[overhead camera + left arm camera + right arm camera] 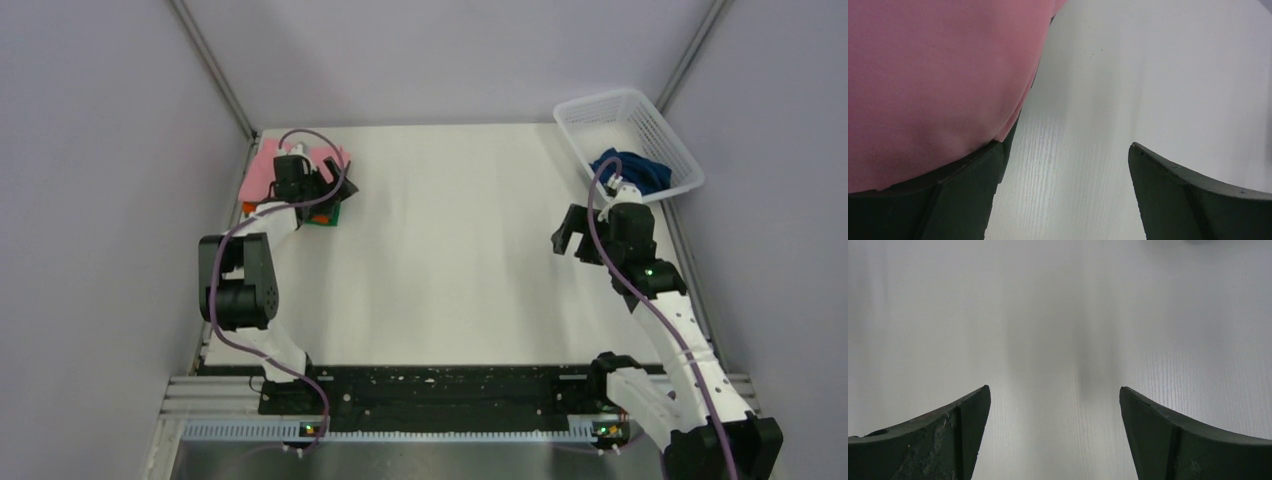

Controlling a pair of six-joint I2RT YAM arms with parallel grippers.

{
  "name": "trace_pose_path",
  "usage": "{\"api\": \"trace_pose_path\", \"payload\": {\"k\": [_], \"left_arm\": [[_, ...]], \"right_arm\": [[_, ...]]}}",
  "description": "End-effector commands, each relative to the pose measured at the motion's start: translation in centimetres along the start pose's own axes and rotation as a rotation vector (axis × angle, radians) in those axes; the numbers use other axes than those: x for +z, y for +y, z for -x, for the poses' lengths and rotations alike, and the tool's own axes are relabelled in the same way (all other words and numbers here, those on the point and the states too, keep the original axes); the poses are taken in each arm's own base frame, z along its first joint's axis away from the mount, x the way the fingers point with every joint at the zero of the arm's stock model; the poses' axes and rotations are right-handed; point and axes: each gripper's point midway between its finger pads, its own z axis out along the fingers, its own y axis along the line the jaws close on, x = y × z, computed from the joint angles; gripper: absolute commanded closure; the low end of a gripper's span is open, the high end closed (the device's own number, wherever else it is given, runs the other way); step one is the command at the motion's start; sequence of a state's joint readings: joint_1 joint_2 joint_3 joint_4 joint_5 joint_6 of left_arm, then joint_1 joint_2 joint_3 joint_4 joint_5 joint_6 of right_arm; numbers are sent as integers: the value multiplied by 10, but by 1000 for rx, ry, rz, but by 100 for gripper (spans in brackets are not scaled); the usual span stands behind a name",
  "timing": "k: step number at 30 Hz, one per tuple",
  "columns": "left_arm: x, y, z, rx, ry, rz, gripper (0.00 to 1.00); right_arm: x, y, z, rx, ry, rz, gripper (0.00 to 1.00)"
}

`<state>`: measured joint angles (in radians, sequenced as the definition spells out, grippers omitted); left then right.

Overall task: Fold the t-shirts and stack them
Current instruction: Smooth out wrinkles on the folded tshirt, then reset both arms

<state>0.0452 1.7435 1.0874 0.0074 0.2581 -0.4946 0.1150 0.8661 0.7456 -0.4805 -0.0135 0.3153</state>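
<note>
The white counter (450,260) carries a basket (600,108) at its far right corner with the navy shirt (635,170) bunched inside. At the far left corner is a pile with the pink shirt (262,172) on top and edges of an orange shirt (247,207) and a green shirt (325,218) showing beneath. The left gripper (1065,146) sits at that pile with its fingers spread, pink cloth lying over one finger but not pinched, while the right gripper (1053,388) hangs spread over the counter near the basket.
</note>
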Motion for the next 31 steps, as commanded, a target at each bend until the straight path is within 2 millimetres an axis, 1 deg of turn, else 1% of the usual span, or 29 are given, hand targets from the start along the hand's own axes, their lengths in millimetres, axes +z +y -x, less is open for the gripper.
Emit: {"api": "trace_pose_path", "payload": {"k": [1, 4, 6, 7, 8, 9, 12, 13, 15, 17, 18, 21, 26, 31], "left_arm": [[-27, -44, 51, 44, -123, -127, 1], [-71, -79, 75, 90, -200, -215, 1], [-107, -97, 85, 117, -262, -255, 1], [-125, -103, 89, 126, -300, -265, 1], [-145, -105, 89, 128, -329, -257, 1], [-158, -100, 88, 111, -350, -220, 1], [-188, -84, 78, 70, -374, -119, 1], [-195, -75, 73, 44, -372, -72, 1], [-206, -56, 59, -4, -364, 17, 1], [-212, -40, 41, -41, -335, 87, 1], [-215, -27, 34, -58, -328, 143, 1], [-221, -8, 14, -84, -286, 231, 1], [-226, 6, -4, -80, -244, 286, 1], [-224, 6, -9, -83, -232, 278, 1]], "right_arm": [[-1, 1, 8, -4, -31, 8, 1], [0, 1, 7, -5, -29, 6, 1], [-1, 0, 7, -4, -31, 4, 1], [-1, 0, 8, -4, -33, 3, 1], [-1, 0, 9, -4, -36, 3, 1], [-1, 0, 9, -2, -37, 1, 1], [-3, -2, 11, 6, -51, -12, 1], [-3, -5, 13, 11, -60, -31, 1], [-5, -9, 16, 26, -79, -54, 1], [-7, -14, 20, 43, -100, -89, 1], [-8, -18, 23, 59, -114, -111, 1], [-11, -28, 29, 121, -156, -179, 1], [-15, -31, 34, 131, -183, -195, 1], [-20, -32, 38, 127, -205, -200, 1]]}}
